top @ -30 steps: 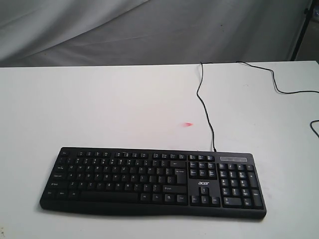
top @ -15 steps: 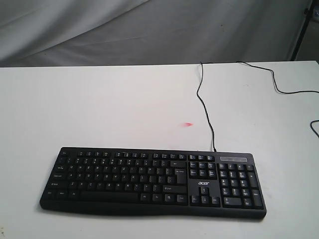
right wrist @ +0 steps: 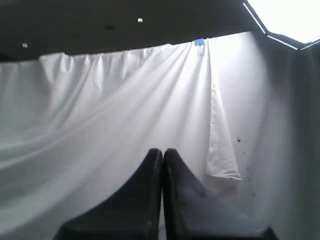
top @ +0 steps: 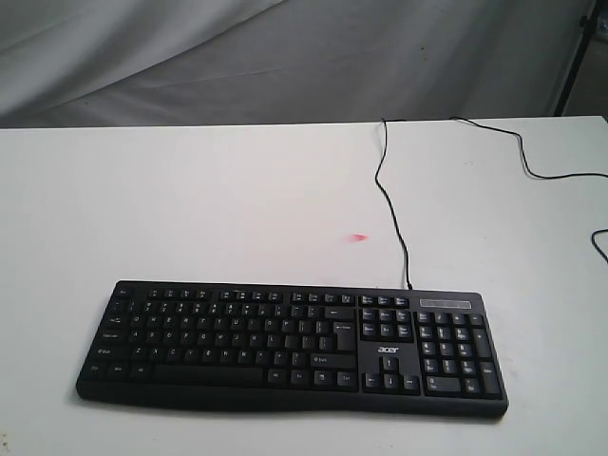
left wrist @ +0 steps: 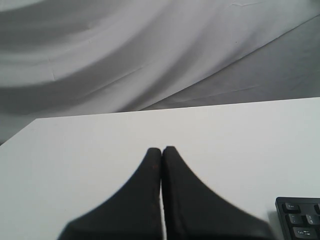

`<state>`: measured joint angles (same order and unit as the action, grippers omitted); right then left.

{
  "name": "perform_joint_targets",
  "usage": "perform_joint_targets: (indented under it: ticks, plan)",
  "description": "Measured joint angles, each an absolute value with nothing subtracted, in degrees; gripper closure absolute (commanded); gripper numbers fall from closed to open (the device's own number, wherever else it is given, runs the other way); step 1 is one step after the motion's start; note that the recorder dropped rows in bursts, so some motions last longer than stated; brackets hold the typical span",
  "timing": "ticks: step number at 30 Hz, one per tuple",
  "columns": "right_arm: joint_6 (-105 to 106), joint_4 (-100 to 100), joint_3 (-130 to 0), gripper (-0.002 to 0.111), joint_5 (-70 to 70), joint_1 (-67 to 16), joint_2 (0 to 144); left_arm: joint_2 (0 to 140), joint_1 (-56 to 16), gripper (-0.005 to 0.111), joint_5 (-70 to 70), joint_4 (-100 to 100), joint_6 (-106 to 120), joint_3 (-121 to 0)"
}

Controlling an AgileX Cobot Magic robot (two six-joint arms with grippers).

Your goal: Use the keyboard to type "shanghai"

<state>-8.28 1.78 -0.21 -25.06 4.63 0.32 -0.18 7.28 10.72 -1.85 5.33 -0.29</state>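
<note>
Untouched keyboard (top: 290, 347) is lying on the white worktop (top: 190, 209) while both hands are hanging clear.
Exterior view: the wide black board, with white legends and an acer logo, is sitting toward the front of the worktop, its thin cable (top: 389, 204) trailing away behind; no arm is showing. It is looking like stiff, light plastic that may skid, so it is probably calling for straight-down taps on single sprung keys, not a grasp. Left wrist view: the left hand (left wrist: 161, 150) is hovering clenched, fingertips together, near a corner of the keyboard. Right wrist view: the right hand (right wrist: 162, 152), likewise clenched, is pointing at a draped white cloth (right wrist: 100, 125).
</note>
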Motion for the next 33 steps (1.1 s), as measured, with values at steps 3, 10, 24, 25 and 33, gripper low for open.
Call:
perform_joint_targets:
  ticks: [3, 10, 24, 25, 33]
  plan:
    - [-16.12, 1.78, -0.21, 0.108, -29.04, 4.63, 0.22, -0.18, 7.28, 0.106, 10.72, -1.85, 5.33, -0.29]
    - [-26.51, 2.01, -1.04, 0.108, -32.46, 4.63, 0.23, -0.18, 7.28, 0.106, 10.72, -1.85, 5.33, -0.29]
    - [-44.18, 26.33, -22.9, 0.108, -34.88, 4.63, 31.06, -0.18, 7.28, 0.106, 10.72, -1.85, 5.33, -0.29]
    - [-45.81, 29.5, -25.24, 0.108, -35.12, 4.63, 34.52, -0.18, 7.28, 0.106, 10.72, -1.85, 5.33, -0.29]
    - [-48.02, 46.34, -43.19, 0.108, -33.85, 4.63, 56.73, -0.18, 7.28, 0.106, 10.72, -1.85, 5.33, -0.29]
